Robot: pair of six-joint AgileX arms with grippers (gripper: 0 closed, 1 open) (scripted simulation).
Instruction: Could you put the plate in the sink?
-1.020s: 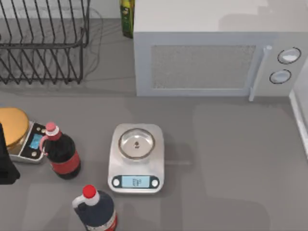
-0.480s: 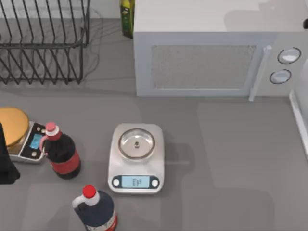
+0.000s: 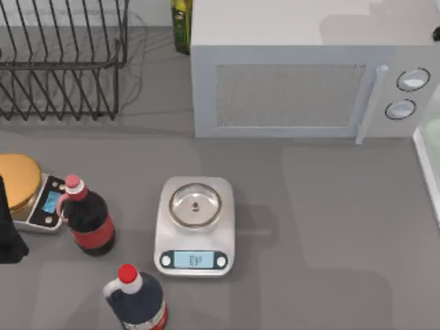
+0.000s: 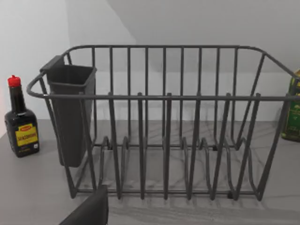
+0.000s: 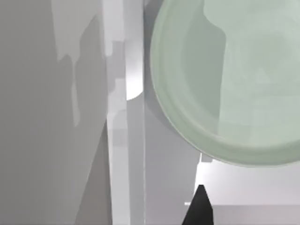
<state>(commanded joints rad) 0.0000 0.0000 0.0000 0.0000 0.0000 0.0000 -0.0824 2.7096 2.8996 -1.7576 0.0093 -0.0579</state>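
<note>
Top view, your table read from left to right: your left arm (image 3: 8,227) sat dark at the far left edge, low on the table; its finger opening could not be told. Just beside it stood a small scale carrying an orange disc (image 3: 17,180); next came a dark bottle with a pink cap (image 3: 86,220), and below that a second dark bottle with a red cap (image 3: 134,299). Above these, at the back left, stood the wire dish rack (image 3: 62,62); a green bottle (image 3: 181,24) stood between the rack and the microwave (image 3: 302,82). Near the centre you had the kitchen scale (image 3: 195,227), its steel dish bare and its display lit. At the far right edge ran the sink (image 3: 426,172), its white rim straight; a pale green sliver of the plate (image 3: 433,134) showed just beyond that rim, inside the basin side.

Left wrist view: the dish rack (image 4: 164,122) faced the camera, a dark cutlery cup (image 4: 70,112) hung at one end, a sauce bottle (image 4: 21,126) apart from it.

Right wrist view: the plate (image 5: 234,79) lay below the camera, beside the sink rim (image 5: 124,117); a dark fingertip (image 5: 199,208) showed apart from the plate; whether the right gripper was spread or closed could not be told.
</note>
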